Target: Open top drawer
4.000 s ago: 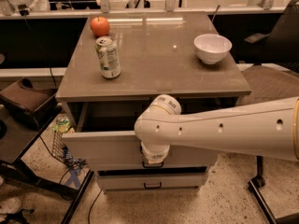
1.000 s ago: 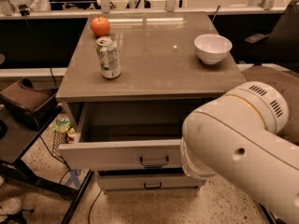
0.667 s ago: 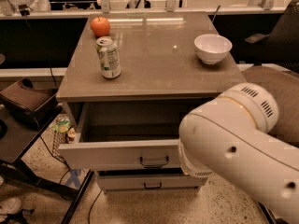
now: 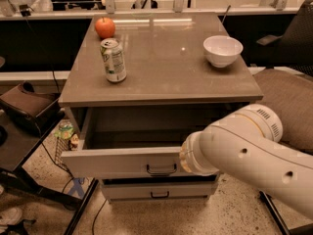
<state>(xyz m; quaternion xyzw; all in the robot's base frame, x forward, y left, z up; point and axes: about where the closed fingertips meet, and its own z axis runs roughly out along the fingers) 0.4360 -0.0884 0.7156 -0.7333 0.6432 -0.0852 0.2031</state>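
Observation:
The top drawer [image 4: 117,161] of the grey-beige cabinet [image 4: 166,77] stands pulled out toward me, and its dim inside shows under the cabinet top. Its thin black bar handle [image 4: 161,169] sits mid-front. My white arm [image 4: 244,151] reaches in from the right and covers the right end of the drawer front. The gripper itself is hidden behind the end of the arm, near the drawer's right side.
An apple [image 4: 104,27], a green-white can [image 4: 113,60] and a white bowl [image 4: 222,50] stand on the cabinet top. A lower drawer [image 4: 132,190] is shut. A chair [image 4: 288,92] is at the right. A dark stand [image 4: 29,109] and a bag [image 4: 64,129] are at the left.
The drawer stays pulled out. My arm has drawn back to the right and up, uncovering more of the drawer front and its handle.

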